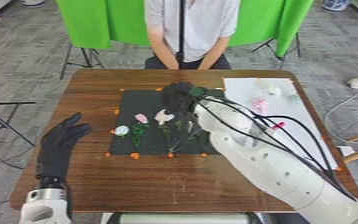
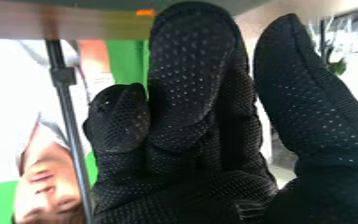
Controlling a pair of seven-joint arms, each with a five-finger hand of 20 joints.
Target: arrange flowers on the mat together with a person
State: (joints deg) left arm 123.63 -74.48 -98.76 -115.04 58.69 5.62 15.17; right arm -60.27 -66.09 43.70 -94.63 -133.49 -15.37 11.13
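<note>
Mat (image 1: 129, 102) taken as landmark. On it, left part: pink flower (image 1: 141, 118), bloom toward the far edge, green stem running toward the near edge, long axis roughly near-to-far. Pale flower (image 1: 164, 116) just right of it: same pointing, stem roughly parallel. White-and-blue flower (image 1: 120, 131) by the left edge, bloom nearer me than those two; its long axis I cannot tell. My right hand (image 1: 177, 95) is over the mat's far part; in the wrist view the right hand (image 2: 189, 187) has fingers raised close together, thumb standing apart from them. Bit of greenery (image 1: 198, 91) beside it; whether gripped, I cannot tell. My left hand (image 1: 64, 140) lies left of the mat, fingers extended, thumb apart. Right of the mat, white sheet (image 1: 242, 87) carries a light-pink bloom (image 1: 260, 105) and a white bloom (image 1: 278, 125).
</note>
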